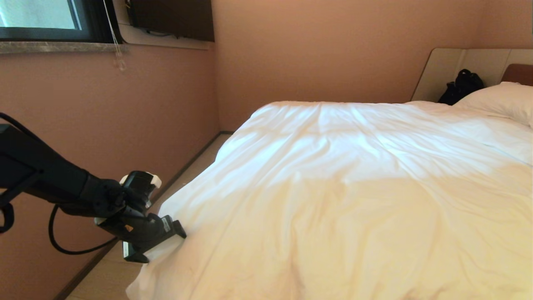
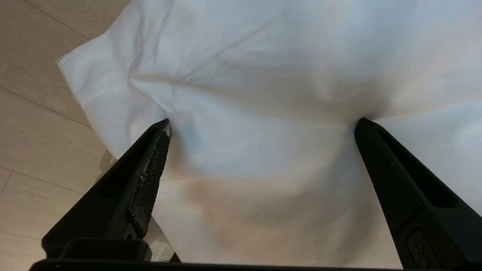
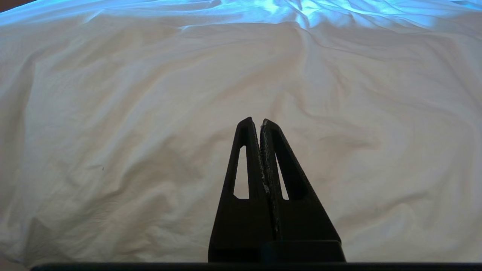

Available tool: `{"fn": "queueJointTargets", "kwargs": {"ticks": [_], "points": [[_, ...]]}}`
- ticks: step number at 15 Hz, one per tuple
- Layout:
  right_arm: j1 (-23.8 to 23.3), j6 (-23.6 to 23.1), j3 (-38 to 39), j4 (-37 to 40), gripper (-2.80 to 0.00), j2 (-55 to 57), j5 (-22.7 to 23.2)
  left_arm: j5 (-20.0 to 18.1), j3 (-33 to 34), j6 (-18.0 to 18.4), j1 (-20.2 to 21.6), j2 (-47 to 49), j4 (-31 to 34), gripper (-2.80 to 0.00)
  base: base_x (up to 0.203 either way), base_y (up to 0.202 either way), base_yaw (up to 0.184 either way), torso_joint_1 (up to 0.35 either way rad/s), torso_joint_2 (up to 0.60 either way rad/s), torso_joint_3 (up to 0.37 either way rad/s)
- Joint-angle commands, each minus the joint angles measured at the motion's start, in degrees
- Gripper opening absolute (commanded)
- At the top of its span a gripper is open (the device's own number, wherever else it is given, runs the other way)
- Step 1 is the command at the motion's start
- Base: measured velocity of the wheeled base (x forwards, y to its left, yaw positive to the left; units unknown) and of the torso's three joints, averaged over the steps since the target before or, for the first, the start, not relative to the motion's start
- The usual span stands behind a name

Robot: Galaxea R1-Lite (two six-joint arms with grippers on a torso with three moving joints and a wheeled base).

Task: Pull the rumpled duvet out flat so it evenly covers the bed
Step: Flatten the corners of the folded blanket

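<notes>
The duvet (image 1: pixel 354 200) lies spread over the bed (image 1: pixel 518 73), creased, and hides nearly all of it: only a corner of the brown headboard and its beige surround show beyond the duvet's far end, and no mattress sheet or base can be made out. A pillow (image 1: pixel 501 100) at that end is cut off by the frame edge. Just beside it, against the surround, sits a dark bag-like thing (image 1: pixel 460 87); what it is cannot be told. No writing can be read anywhere; a small pale label on the left gripper (image 1: pixel 164 246) is too small to make out.

That gripper is at the duvet's near left corner, where the cover hangs over the floor (image 1: pixel 104 275). The head view shows the gripper body against the cloth but hides the fingertips. The left wrist view fills that in: the fingers (image 2: pixel 150 169) stand wide apart, both tips pressed into the puffy cover so that it dimples around them, with nothing clamped between. It also shows the duvet's corner lying over pale floorboards.

The right gripper (image 3: pixel 260 122) is outside the head view. Its own camera shows it with its jaws closed tight on nothing, over a rumpled stretch of duvet; whether it touches the cloth cannot be told.
</notes>
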Motion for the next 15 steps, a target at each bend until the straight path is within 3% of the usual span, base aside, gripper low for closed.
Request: {"fn": "queueJointTargets", "kwargs": {"ticks": [1, 7, 10, 15], "points": [[0.02, 0.0, 0.0, 0.04, -2.8, -0.02, 0.0, -0.1, -0.34, -0.29, -0.75, 0.49, -0.02, 0.0, 0.0, 0.0, 0.0, 0.0, 0.0, 0.0], [0.02, 0.0, 0.0, 0.04, -2.8, -0.02, 0.0, 1.38, -1.85, -2.42, -3.84, 1.85, -0.02, 0.0, 0.0, 0.0, 0.0, 0.0, 0.0, 0.0], [0.02, 0.0, 0.0, 0.04, -2.8, -0.02, 0.0, 6.19, -2.27, -2.51, -5.3, 3.59, -0.19, 0.0, 0.0, 0.0, 0.0, 0.0, 0.0, 0.0], [0.02, 0.0, 0.0, 0.04, -2.8, -0.02, 0.0, 6.38, -2.8, -2.42, -5.31, 4.01, -0.2, 0.0, 0.0, 0.0, 0.0, 0.0, 0.0, 0.0]]}}
